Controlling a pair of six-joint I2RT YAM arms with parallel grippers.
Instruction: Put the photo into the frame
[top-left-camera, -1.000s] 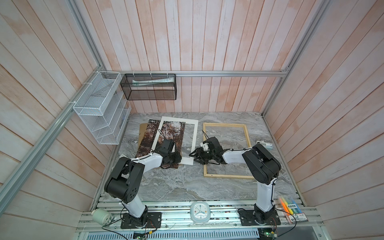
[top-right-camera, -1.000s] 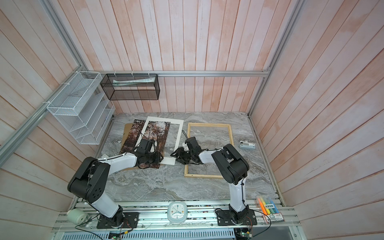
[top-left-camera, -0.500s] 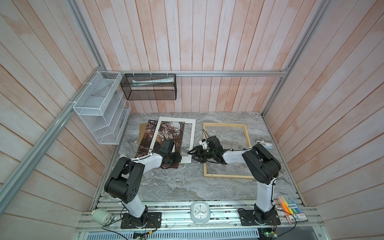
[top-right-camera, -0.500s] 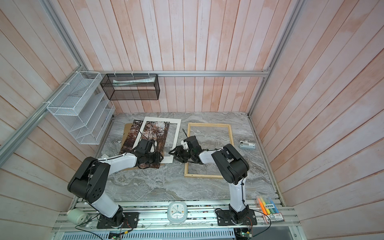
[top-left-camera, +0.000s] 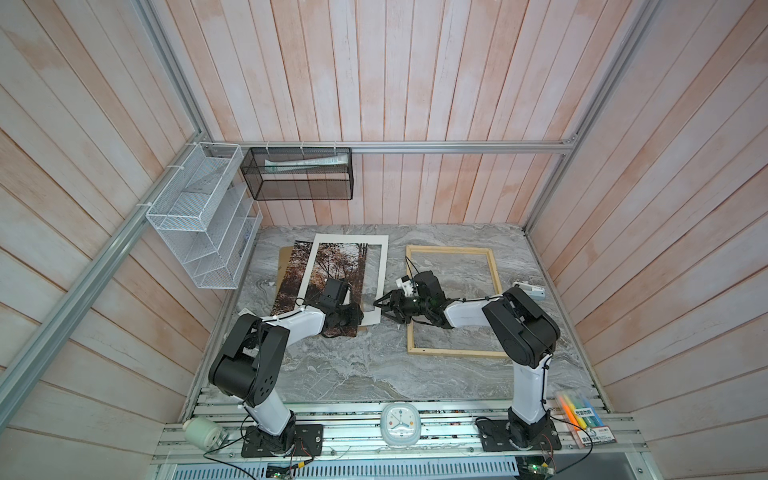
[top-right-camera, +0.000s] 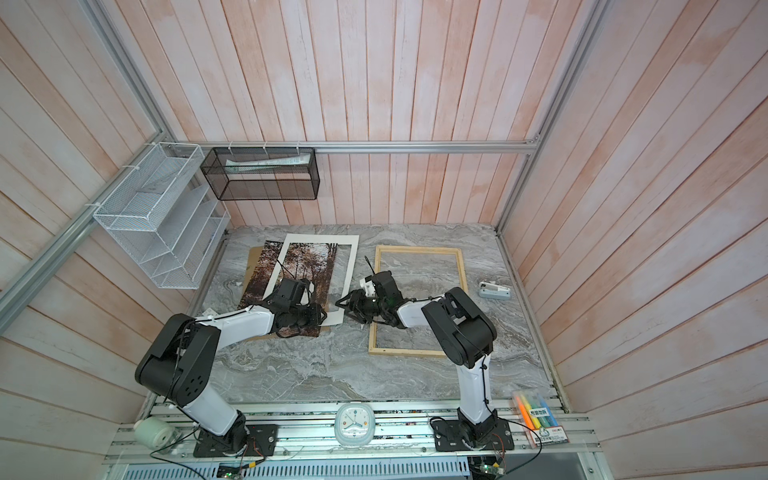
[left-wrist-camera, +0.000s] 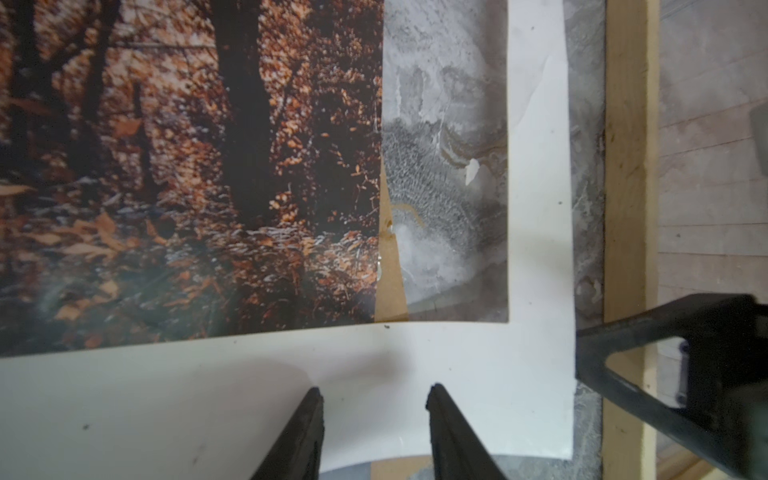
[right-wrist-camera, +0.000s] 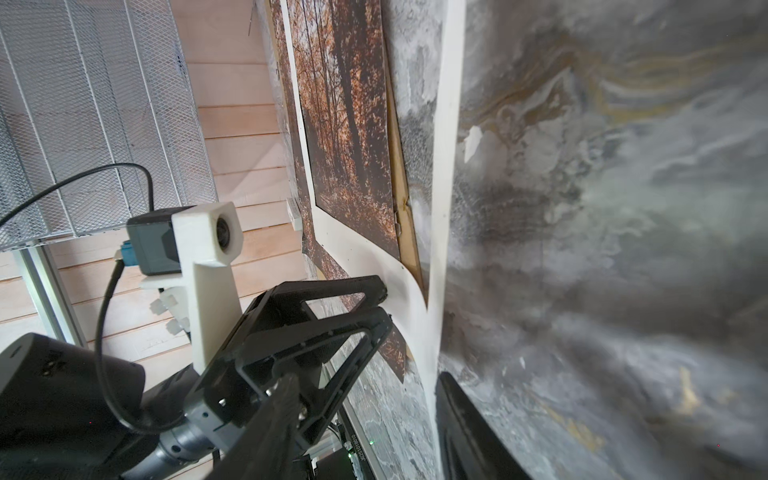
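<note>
One photo (top-left-camera: 328, 270), an autumn forest print on a thin borderless sheet, lies flat on the left half of the surface (top-left-camera: 353, 365). It rests on a brown backing board (top-left-camera: 286, 259) and under a white mat (top-left-camera: 351, 239) set askew. Its left long strip and near end show outside the mat, and its right edge shows inside the mat's window. One frame (top-left-camera: 449, 248) of pale wood strips lies to the right, apart from the photo, with bare surface showing inside it. Handling, by judgement: light and limp, likely to bow or droop if lifted by a single edge, apt to crease under a hard pinch and to slide on the board. Best taken at an exposed margin, the near end or the left long edge, ideally at two points to keep it flat, once the mat is off. Left pincer (left-wrist-camera: 374, 388): jaws spread over the mat's near strip, which bows upward there, pinching nothing visible. Right pincer (top-left-camera: 379, 305): jaws spread at the mat's near right corner, the mat's right edge running between them.
</note>
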